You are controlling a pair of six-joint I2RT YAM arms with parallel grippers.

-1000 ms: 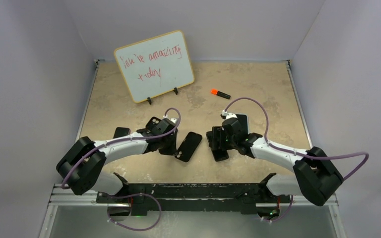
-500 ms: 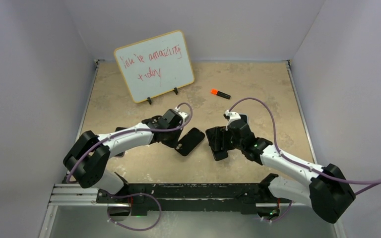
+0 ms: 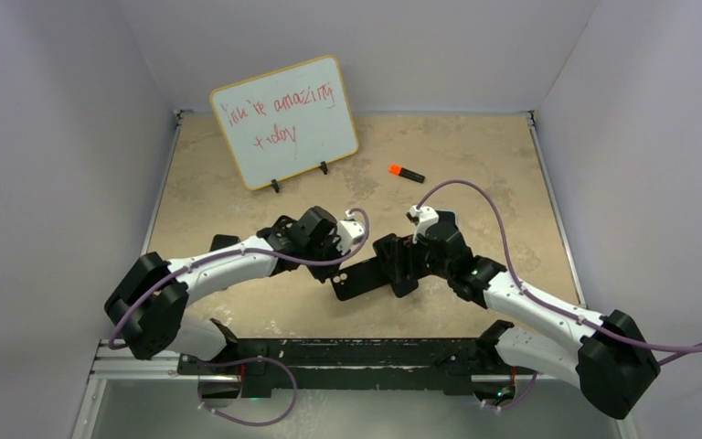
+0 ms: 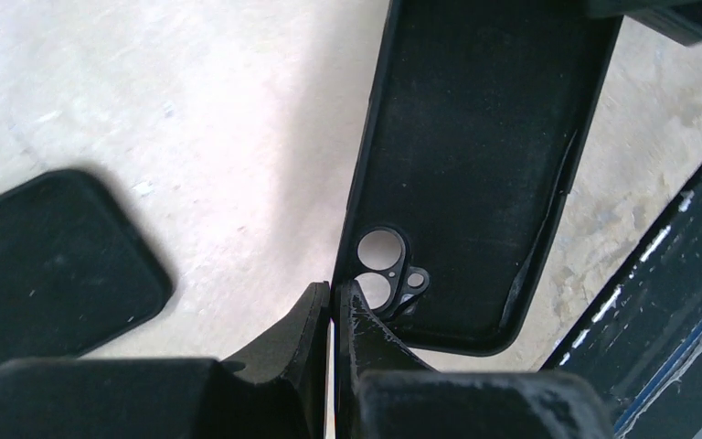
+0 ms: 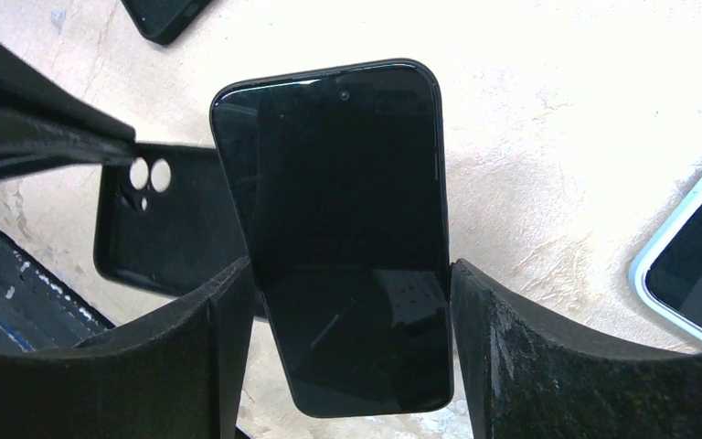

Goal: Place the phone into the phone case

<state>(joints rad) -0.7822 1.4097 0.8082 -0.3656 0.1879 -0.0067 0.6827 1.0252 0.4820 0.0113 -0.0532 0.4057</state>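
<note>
Both arms reach inward. Left fingers [image 4: 315, 320] pinch the phone case [image 4: 475, 165] rim; right fingers [image 5: 494, 320] clamp the phone [image 5: 338, 229] above it.

At the right wrist, the phone [image 5: 347, 229] hides most of the phone case [image 5: 174, 247] behind it. A pale-rimmed handset [image 5: 695, 265] is cut off by the right edge, and a dark slab [image 5: 160, 14] by the top. At the left wrist, a second case [image 4: 50, 261] lies blurred and cropped at left.
</note>
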